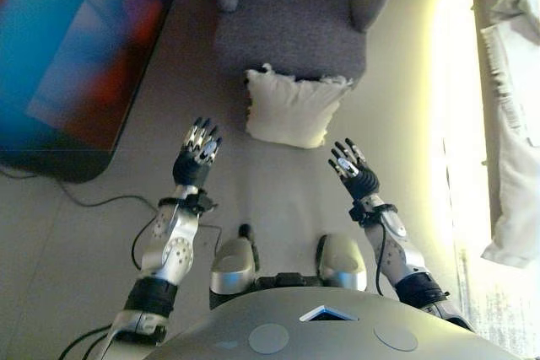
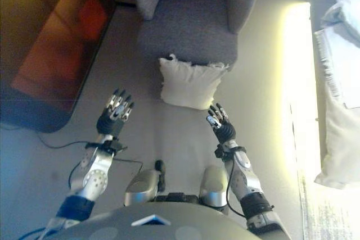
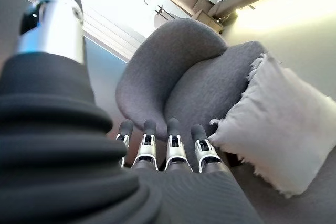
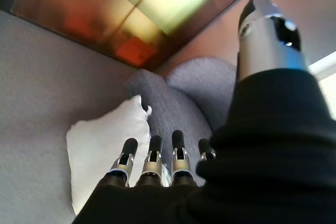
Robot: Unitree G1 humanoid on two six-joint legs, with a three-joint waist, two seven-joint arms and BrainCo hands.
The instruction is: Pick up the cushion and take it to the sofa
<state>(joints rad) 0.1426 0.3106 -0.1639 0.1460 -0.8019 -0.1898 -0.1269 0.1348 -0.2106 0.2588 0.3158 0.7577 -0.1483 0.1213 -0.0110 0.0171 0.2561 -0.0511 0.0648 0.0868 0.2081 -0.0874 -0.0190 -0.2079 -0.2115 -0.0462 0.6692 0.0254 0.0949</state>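
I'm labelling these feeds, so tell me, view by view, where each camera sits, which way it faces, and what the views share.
Left eye view: on the head, looking down at the cushion leaning on the grey chair; both arms show, left hand and right hand open.
Right eye view: same head, slightly to the side, same scene.
Left wrist view: on the left wrist, facing along its straight fingers to chair and cushion.
Right wrist view: on the right wrist, facing along its fingers likewise.
All four share the cushion and chair.
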